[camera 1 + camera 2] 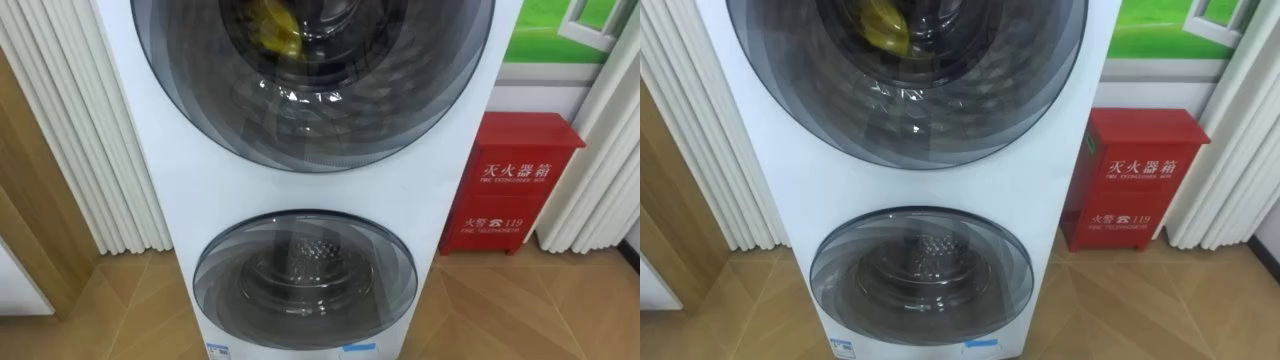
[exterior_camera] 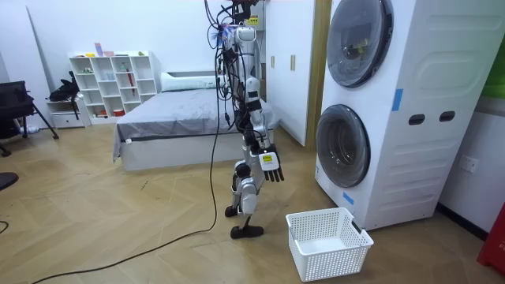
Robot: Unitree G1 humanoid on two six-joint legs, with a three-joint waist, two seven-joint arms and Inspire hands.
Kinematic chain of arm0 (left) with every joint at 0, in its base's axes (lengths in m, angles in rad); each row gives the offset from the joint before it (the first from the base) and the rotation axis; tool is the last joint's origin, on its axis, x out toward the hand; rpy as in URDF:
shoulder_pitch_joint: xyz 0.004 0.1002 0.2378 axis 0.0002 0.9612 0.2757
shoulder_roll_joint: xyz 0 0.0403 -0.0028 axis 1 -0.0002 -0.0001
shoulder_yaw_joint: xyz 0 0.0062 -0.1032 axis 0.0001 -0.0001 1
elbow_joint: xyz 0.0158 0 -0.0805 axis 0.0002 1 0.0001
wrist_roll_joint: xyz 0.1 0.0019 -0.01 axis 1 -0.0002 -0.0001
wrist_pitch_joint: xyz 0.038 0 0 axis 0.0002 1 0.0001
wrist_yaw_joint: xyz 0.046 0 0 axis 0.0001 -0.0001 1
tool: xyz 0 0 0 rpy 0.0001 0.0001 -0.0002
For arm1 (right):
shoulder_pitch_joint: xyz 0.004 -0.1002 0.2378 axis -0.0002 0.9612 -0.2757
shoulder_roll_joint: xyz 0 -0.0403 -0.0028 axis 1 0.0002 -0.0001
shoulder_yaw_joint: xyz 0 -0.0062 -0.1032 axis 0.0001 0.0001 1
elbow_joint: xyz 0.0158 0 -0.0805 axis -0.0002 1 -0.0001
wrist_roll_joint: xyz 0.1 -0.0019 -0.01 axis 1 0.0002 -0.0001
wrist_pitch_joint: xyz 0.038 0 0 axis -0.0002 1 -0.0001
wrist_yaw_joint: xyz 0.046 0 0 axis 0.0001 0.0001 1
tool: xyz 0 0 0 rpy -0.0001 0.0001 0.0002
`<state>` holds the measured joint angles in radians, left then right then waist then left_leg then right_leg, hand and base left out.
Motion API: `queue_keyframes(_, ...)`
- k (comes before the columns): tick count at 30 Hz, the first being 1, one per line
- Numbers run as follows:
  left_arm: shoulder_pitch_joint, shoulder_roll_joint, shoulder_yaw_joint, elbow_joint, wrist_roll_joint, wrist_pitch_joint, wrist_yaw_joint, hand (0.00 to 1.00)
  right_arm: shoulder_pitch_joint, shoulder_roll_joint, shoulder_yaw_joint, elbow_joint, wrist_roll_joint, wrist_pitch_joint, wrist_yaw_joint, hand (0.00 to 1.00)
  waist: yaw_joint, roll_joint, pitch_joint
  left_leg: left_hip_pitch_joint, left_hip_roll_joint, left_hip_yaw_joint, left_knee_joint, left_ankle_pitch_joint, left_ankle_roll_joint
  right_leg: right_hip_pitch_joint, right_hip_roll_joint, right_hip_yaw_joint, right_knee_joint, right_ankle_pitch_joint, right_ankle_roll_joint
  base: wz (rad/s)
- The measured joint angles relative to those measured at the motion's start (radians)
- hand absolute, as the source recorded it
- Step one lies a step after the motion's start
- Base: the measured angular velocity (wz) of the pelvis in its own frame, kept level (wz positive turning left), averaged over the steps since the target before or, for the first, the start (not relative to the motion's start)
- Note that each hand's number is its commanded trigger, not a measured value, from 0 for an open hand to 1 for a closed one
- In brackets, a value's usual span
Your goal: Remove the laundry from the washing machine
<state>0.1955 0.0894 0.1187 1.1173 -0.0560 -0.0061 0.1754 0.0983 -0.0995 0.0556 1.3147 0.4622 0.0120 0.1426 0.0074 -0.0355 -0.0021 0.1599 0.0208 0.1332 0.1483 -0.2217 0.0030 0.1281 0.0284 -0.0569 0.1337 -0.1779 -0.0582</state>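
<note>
White washing machine, a stacked unit with two round glass doors, fills what you see through the head camera. Both doors sit closed. Behind the upper door, a yellow garment lies inside the drum, near the top edge of the view. The lower door shows bare metal drum behind its glass. Just to the right of the machine, a red cabinet stands on the wooden floor.

From the room camera, your robot stands upright on that floor, facing the machine from a short way off, with a bed behind it. Its right hand hangs in front of its body at about hip height, holding nothing. The fingers point down and look relaxed and loose, though the hand is small at this range. A white plastic basket rests on the floor between the robot and the machine, near the lower door.
</note>
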Motion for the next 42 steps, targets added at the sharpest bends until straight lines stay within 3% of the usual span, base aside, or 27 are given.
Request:
queue_keyframes(1,0.0,0.0,0.0,0.0,0.0,0.0,0.005,0.0,0.0,0.0,0.001,0.0,0.0,0.0,0.0,0.0,0.0,-0.006,0.0039,0.0,0.0,0.001,0.0,0.0,0.0,0.0,0.0,0.0,0.0,0.0,0.0,0.0)
queue_keyframes(3,0.001,0.0,0.0,0.0,0.0,0.0,0.011,0.0,0.0,0.0,0.0,0.0,0.0,0.0,-0.001,0.0,0.0,-0.002,0.001,0.0,0.0,0.001,0.0,0.0,0.0,0.0,0.0,0.0,0.0,0.0,0.0,0.0)
queue_keyframes(9,-0.002,0.001,0.0,0.0,0.0,0.003,0.013,0.0,-0.001,0.0,0.001,0.001,0.006,0.001,-0.001,0.0,0.0,-0.007,0.0056,-0.002,0.0,0.0,0.0,0.0,0.0,-0.001,0.0,-0.001,-0.002,0.0,0.0,0.0)
queue_keyframes(12,-0.002,0.001,0.0,0.0,-0.011,0.005,0.018,0.0,-0.001,0.0,0.0,0.004,0.008,0.001,-0.003,0.0,0.001,-0.007,0.0048,-0.001,0.0,0.005,-0.001,0.0,0.0,-0.001,0.0,0.001,0.0,0.0,0.0,0.0)
queue_keyframes(13,-0.003,0.001,-0.002,0.002,-0.022,0.006,0.018,0.0,-0.001,0.0,0.001,0.005,0.02,0.001,-0.011,0.0,0.001,-0.001,0.0009,0.0,0.0,0.005,-0.001,0.0,0.0,0.0,0.0,0.001,0.001,0.0,0.0,0.0)
queue_keyframes(14,-0.003,0.001,-0.004,0.002,-0.025,0.005,0.017,0.0,0.0,0.0,0.001,0.005,0.036,0.002,-0.017,0.0,0.001,-0.006,0.0041,0.0,0.0,0.005,-0.001,0.0,0.0,0.0,0.0,0.0,0.001,0.0,0.0,0.0)
queue_keyframes(18,-0.003,0.003,-0.002,0.002,-0.021,0.005,0.0,0.0,-0.005,0.0,-0.009,-0.009,0.046,0.005,-0.031,0.0,0.0,0.003,0.0016,-0.001,0.0,0.003,0.0,0.0,0.0,0.001,-0.002,-0.002,0.0,0.0,0.0,0.0)
queue_keyframes(19,-0.003,0.005,-0.003,0.002,-0.021,0.005,-0.013,0.0,-0.01,-0.003,-0.012,-0.022,0.044,0.012,-0.038,0.0,0.001,-0.001,0.0058,-0.001,0.0,0.003,0.0,0.0,0.0,0.001,-0.002,-0.002,0.001,0.0,0.0,0.0)
queue_keyframes(21,-0.009,0.007,-0.001,0.002,-0.02,0.004,-0.029,0.0,-0.022,-0.014,-0.018,-0.05,0.041,0.013,-0.045,0.0,0.001,0.001,0.0062,0.0,-0.001,0.001,0.0,0.0,0.0,-0.001,-0.002,0.0,0.001,0.0,0.0,-0.03)
queue_keyframes(22,-0.014,0.006,0.007,0.002,-0.014,0.003,-0.039,0.0,-0.033,-0.022,-0.052,-0.097,0.037,0.017,-0.054,0.0,0.002,0.002,0.0125,0.002,-0.001,0.002,0.001,0.0,0.0,-0.002,-0.002,0.002,0.003,0.0,0.0,-0.07)
queue_keyframes(24,-0.017,0.01,0.018,0.0,-0.011,-0.003,-0.053,0.0,-0.043,-0.038,-0.093,-0.252,0.019,0.033,-0.082,0.0,-0.001,0.0,0.0174,-0.002,-0.001,0.003,0.004,0.0,0.001,-0.008,-0.003,0.003,0.008,0.0,0.0,-0.06)
queue_keyframes(28,-0.038,0.029,0.015,0.002,-0.01,-0.003,-0.061,0.0,-0.257,-0.092,-0.122,-0.429,0.001,0.015,-0.152,0.0,0.009,-0.013,0.0194,-0.011,-0.001,0.002,0.017,0.001,0.001,-0.015,-0.003,-0.004,0.017,0.0,0.0,0.03)
queue_keyframes(32,-0.041,0.042,-0.003,-0.005,0.007,0.018,-0.066,0.0,-0.428,-0.13,-0.125,-0.62,-0.021,0.007,-0.209,0.0,0.032,-0.037,0.0039,-0.02,0.001,-0.002,0.017,0.001,0.0,-0.019,-0.001,-0.013,0.018,0.002,-0.002,0.05)
queue_keyframes(35,-0.042,0.051,-0.006,-0.009,0.005,0.045,-0.066,0.0,-0.48,-0.137,-0.123,-0.71,-0.021,0.011,-0.244,0.0,0.06,-0.047,-0.0033,-0.018,0.003,-0.009,0.016,0.001,0.0,-0.017,-0.001,-0.037,0.022,0.002,-0.001,0.05)
queue_keyframes(38,-0.042,0.051,-0.004,-0.011,0.013,0.057,-0.066,0.0,-0.493,-0.137,-0.121,-0.744,-0.023,0.015,-0.265,0.0,0.063,-0.048,-0.0037,-0.016,0.002,-0.027,0.015,0.001,0.0,-0.007,-0.005,-0.07,0.019,0.003,0.0,0.15)
queue_keyframes(42,-0.023,0.052,-0.001,-0.046,0.029,0.082,-0.06,0.0,-0.515,-0.143,-0.122,-0.778,-0.024,0.061,-0.293,0.0,0.074,-0.049,-0.004,-0.017,0.002,-0.028,0.013,0.001,0.0,-0.011,-0.006,-0.09,0.019,0.003,0.0,-0.07)
